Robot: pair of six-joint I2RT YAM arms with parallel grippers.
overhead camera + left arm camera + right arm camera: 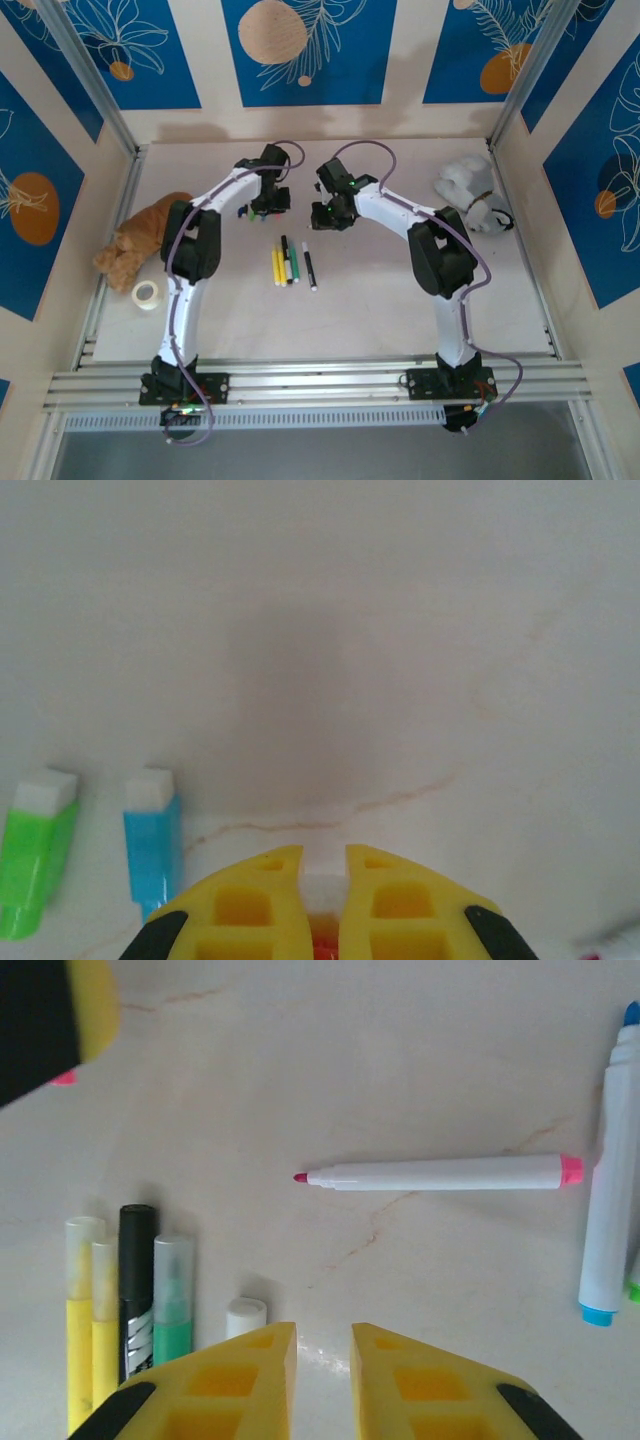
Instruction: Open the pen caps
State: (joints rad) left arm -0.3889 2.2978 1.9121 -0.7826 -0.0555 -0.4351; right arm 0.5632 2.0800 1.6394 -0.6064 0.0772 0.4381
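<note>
Left claw (322,854) clenches a red cap (322,892) beside a blue cap (152,842); right claw (323,1330) hangs parted, empty, near capped markers (137,1265).

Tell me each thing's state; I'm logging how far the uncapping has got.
pink pen, uncapped, lying flat
blue pen, uncapped
yellow pens, capped
black pen, capped
green pen, capped
green cap, off, lying loose
blue cap, off, lying loose
pink cap, off, gripped
left gripper, shut on pink cap
right gripper, open, empty

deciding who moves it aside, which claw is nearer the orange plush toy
Left. The left claw is right of the orange plush toy; the right claw lies farther right, beyond it.
</note>
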